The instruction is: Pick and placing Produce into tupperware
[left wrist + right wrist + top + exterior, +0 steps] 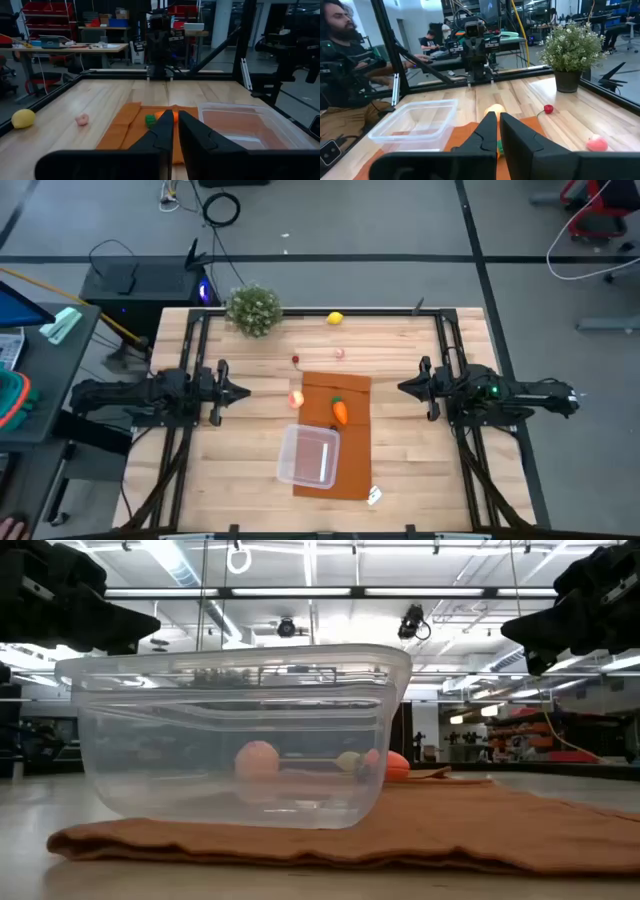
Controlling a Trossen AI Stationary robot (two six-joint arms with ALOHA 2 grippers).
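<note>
- Presently, I had both arms parked at the table's sides, raised above the surface: the left gripper at the left edge and the right gripper at the right edge, facing each other across the mat.
- Both claws were clenched on nothing. In each wrist view the two fingers stood nearly together with only a thin gap, and no object lay between them.
- The tupperware sat empty at the near-left part of the mat, partly overhanging onto the wooden table. None of the produce was inside it.
- The carrot lay on the mat, just beyond the box, green top pointing away from the box, so its long axis ran roughly crosswise to the line between the two grippers.
- The peach-like fruit rested at the mat's left edge. I judged the left gripper nearer to it, and the fruit lay almost directly ahead of that claw.
- The carrot lay about midway between the arms, slightly nearer the right one by my estimate.
- A small red piece, a pink piece and the lemon lay farther back on bare wood, the lemon near the potted plant.
- I judged the task not yet begun. The next move called for opening one claw and descending.
</note>
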